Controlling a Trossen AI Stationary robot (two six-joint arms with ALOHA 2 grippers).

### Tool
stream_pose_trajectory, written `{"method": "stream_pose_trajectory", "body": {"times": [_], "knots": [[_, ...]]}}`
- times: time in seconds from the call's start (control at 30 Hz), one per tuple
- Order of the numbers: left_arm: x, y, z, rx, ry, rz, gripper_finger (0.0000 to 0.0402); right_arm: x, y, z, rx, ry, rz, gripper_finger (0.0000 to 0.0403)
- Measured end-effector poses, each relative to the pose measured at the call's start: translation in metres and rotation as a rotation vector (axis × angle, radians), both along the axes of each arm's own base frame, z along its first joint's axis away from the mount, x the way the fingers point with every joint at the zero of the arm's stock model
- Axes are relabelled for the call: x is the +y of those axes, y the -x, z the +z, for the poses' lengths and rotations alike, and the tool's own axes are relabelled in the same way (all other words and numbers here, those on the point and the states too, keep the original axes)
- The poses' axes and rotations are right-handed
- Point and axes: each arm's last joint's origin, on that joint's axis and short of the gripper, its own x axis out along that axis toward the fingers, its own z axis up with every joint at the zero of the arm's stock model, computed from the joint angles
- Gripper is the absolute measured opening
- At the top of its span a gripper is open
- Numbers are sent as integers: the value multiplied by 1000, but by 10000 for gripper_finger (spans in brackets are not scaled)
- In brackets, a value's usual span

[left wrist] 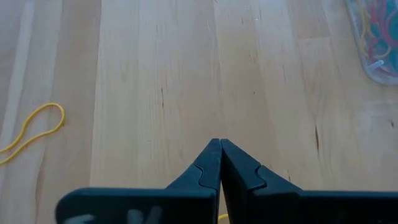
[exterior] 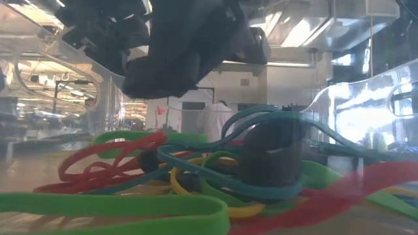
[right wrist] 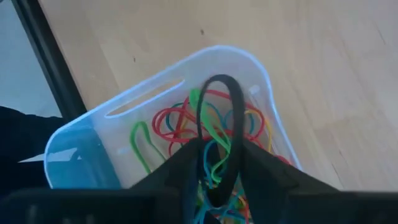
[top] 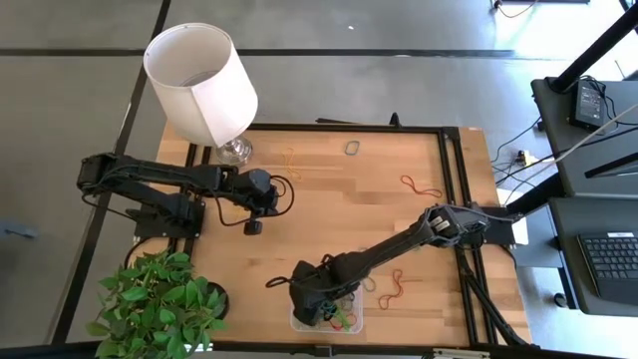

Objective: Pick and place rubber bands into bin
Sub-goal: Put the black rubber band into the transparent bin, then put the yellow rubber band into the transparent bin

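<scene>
The clear bin (top: 358,322) stands at the table's near edge and holds several red, green, yellow and teal rubber bands (right wrist: 171,121), which fill the front of the low view (exterior: 117,205). My right gripper (top: 321,307) hangs over the bin, pointing steeply down. Its fingers stand apart (right wrist: 217,155) with a black rubber band (right wrist: 236,99) upright between them. Loose bands lie flat on the wood: a red one (top: 420,186), a yellow one (top: 291,160), a grey one (top: 352,148) and a red one (top: 393,286). My left gripper (top: 253,226) waits shut above the wood at mid-left (left wrist: 219,144). My right gripper's parted fingers flank the black band's loop, whose two strands (right wrist: 202,134) run down along the fingers' inner sides. The loop stands upright above the bands in the bin. Its lower end is hidden between the fingers, so I cannot tell whether they touch it.
A white lamp (top: 199,80) stands at the far left corner and a potted plant (top: 159,304) at the near left. Another yellow band (left wrist: 37,127) lies under the left gripper, behind its fingers. A black frame rail (top: 451,189) runs along the table's right side.
</scene>
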Motion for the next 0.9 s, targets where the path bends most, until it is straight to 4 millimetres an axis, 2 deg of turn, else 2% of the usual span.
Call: {"method": "stream_pose_trajectory", "body": {"times": [0.23, 0.43, 0.63, 0.9], "knots": [[0, 0, 0, -1, 0, 0, 2, -1, 4, -2, 49, 14, 9, 166], [0, 0, 0, -3, -1, 0, 2, -2, 4, -2, 42, 42, 81, 194], [0, 0, 0, -3, -1, 0, 2, -2, 5, -2, 63, 19, 127, 187], [0, 0, 0, 0, -1, 0, 2, -4, 8, 0, 101, 19, 86, 140]]}}
